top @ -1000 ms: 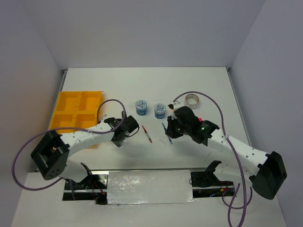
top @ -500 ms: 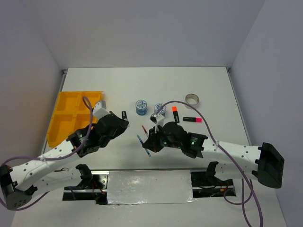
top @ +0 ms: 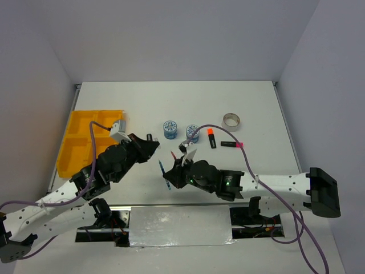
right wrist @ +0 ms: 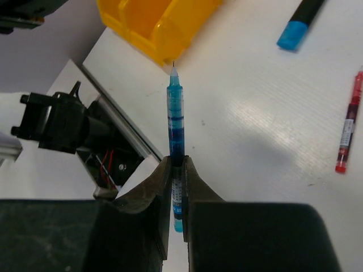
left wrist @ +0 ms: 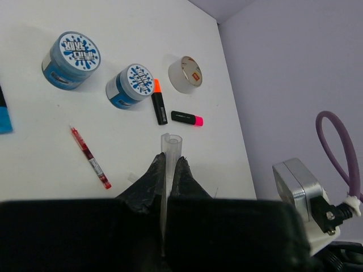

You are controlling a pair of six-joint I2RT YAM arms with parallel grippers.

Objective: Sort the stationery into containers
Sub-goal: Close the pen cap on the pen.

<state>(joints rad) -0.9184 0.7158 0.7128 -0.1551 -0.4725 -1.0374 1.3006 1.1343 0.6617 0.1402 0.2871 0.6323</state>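
Observation:
My right gripper (right wrist: 176, 160) is shut on a thin blue pen (right wrist: 176, 119), held above the table with its tip pointing toward the yellow tray (right wrist: 159, 22). In the top view this pen (top: 162, 169) hangs left of the right gripper (top: 172, 174). The left gripper (left wrist: 169, 161) is shut on a clear plastic cap (left wrist: 171, 144) and sits in the top view (top: 153, 145) just up-left of the pen. On the table lie a red pen (left wrist: 91, 157), two blue-white jars (left wrist: 72, 52) (left wrist: 129, 85), a tape ring (left wrist: 185, 73), an orange highlighter (left wrist: 159, 102) and a pink highlighter (left wrist: 187, 118).
A blue-ended highlighter (right wrist: 300, 22) lies near the tray (top: 85, 142), partly under the left gripper in the top view. Below the pen is the table's near edge with a metal rail and wiring (right wrist: 108, 153). White walls close the table on three sides.
The right gripper has lifted the blue pen off the table and carried it left. The left arm has risen and swung its gripper right, toward the pen's tip.

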